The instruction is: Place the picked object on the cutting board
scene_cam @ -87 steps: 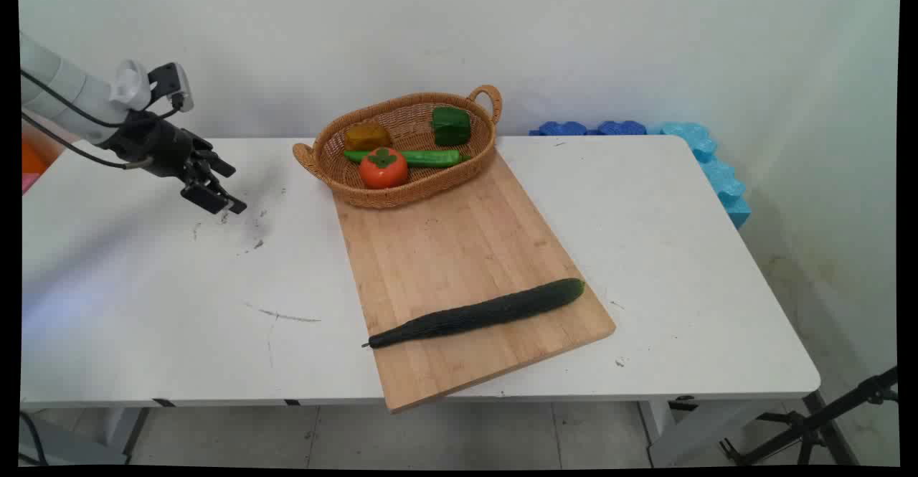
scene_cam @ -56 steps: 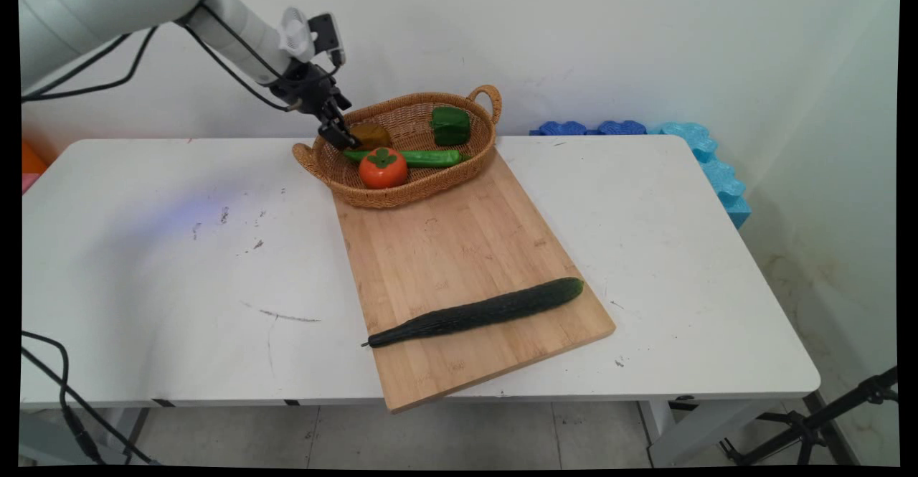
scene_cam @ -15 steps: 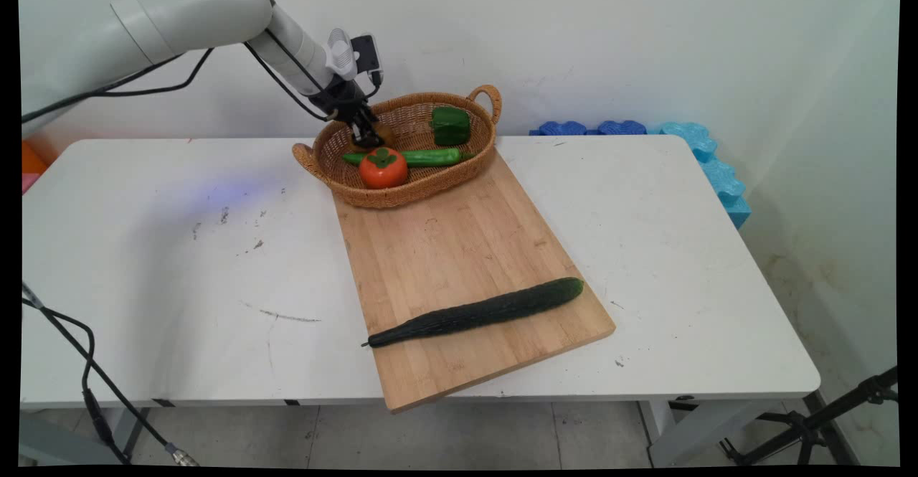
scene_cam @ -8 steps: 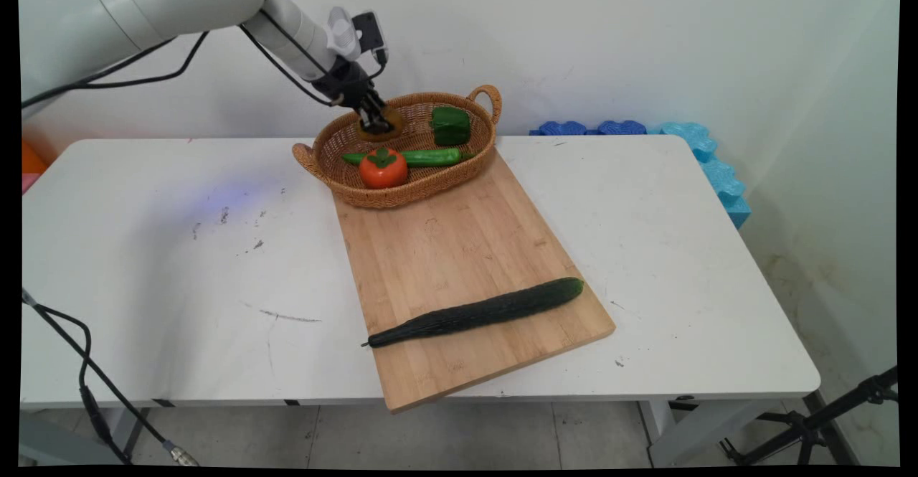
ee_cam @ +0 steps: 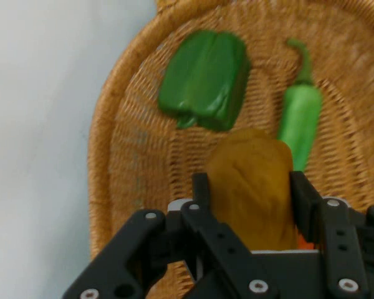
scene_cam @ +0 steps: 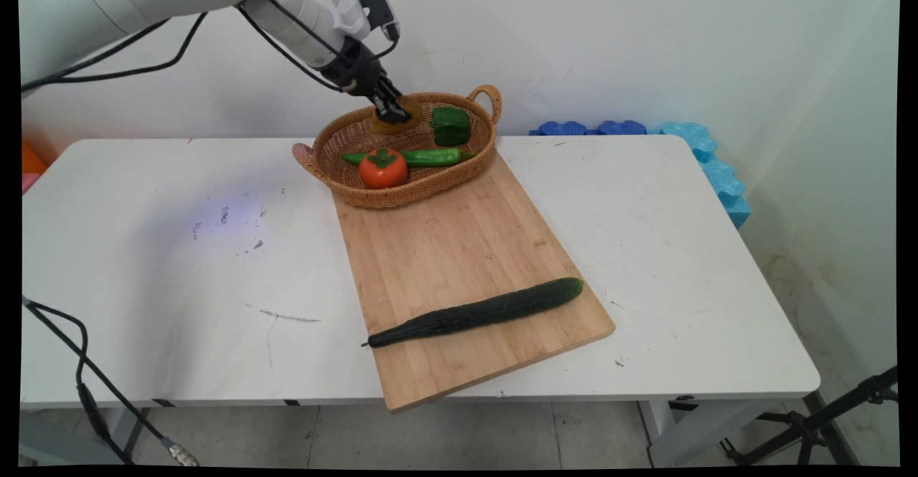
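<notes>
One item, a yellow-brown vegetable (ee_cam: 252,193), was pinched in the hand (ee_cam: 249,187) and hung clear above the basket (scene_cam: 337,176). Green bell pepper (ee_cam: 204,80), long green chili (ee_cam: 299,121) lay beneath, ahead; cucumber (scene_cam: 477,313) well apart on the cutting board (scene_cam: 459,247).

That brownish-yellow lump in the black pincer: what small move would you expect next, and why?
Probably a little carry to the right, toward the bell pepper, then down. The black pincer is shut on the brownish-yellow potato-like lump, held just over the oval wicker basket, close above the blocky green bell pepper and the long green chili. Already lifted, it should need only a short sideways carry before being set down.
</notes>
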### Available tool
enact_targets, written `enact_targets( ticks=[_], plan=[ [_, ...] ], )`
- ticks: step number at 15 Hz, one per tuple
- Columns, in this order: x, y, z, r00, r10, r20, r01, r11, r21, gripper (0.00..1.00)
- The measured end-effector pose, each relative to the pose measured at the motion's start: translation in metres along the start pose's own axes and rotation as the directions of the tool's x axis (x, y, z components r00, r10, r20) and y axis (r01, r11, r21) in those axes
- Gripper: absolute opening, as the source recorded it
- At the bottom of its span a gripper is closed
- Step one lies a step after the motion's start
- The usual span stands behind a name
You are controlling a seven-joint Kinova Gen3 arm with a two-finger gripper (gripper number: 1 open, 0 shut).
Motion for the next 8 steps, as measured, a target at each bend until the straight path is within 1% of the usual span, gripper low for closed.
enact_targets(
  ticks=[3,8],
  plan=[
    [0.010,0.016,-0.011,0.999,-0.035,-0.017,0.035,0.999,-0.020,0.00],
    [0.023,0.049,-0.024,0.993,-0.113,-0.023,0.111,0.991,-0.074,0.00]
  ],
)
